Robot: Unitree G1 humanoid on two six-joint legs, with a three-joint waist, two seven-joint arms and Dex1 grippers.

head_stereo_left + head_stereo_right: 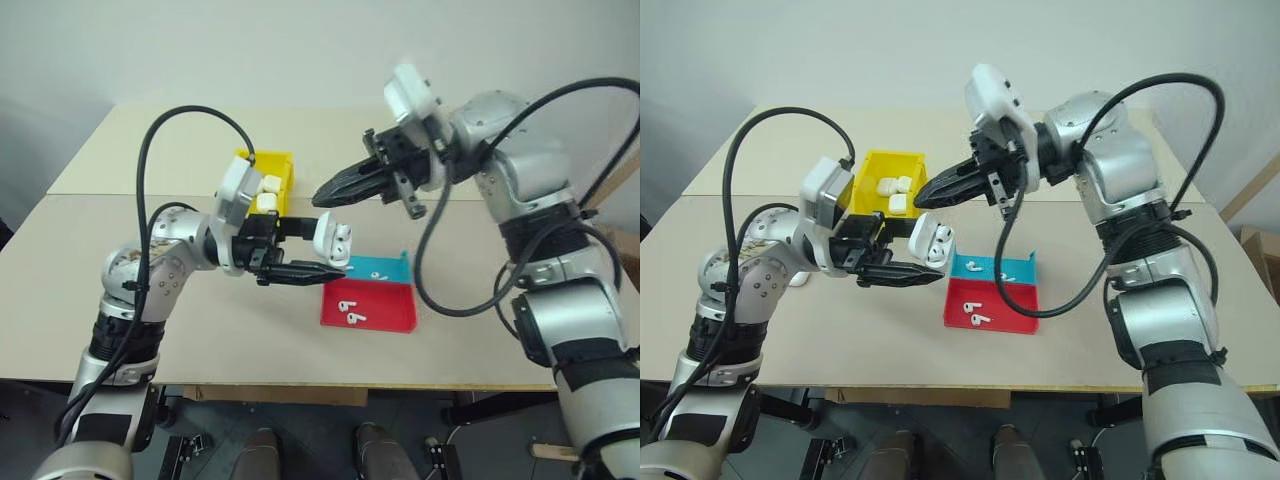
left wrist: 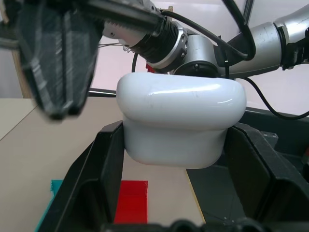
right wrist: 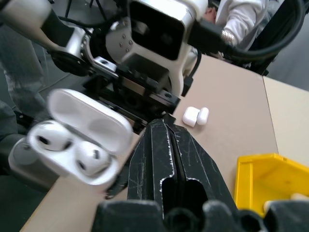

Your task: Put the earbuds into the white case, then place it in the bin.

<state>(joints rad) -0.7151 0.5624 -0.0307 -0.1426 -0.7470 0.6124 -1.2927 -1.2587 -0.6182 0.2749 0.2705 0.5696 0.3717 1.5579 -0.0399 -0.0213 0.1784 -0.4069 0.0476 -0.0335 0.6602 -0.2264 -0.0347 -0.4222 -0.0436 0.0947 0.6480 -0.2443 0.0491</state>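
My left gripper [image 1: 305, 248] is shut on the white case [image 1: 332, 240], holding it above the table with its lid flipped open. Two earbuds [image 3: 46, 140] sit in the case's sockets. My right gripper [image 1: 322, 194] hovers just above and behind the open case, its fingers shut with nothing between them; it also shows beside the case [image 2: 181, 121] in the left wrist view. The yellow bin [image 1: 872, 162] stands behind my left hand on the table and holds several white cases [image 1: 895, 190]. Loose earbuds [image 1: 352, 312] lie in the red tray.
A shallow red tray [image 1: 390, 318] and a blue tray [image 1: 385, 262] with more earbuds [image 1: 973, 266] lie on the table below my left gripper. Another white case [image 3: 195, 116] rests on the table by my left arm. A person's sleeve [image 3: 236, 14] shows beyond the table.
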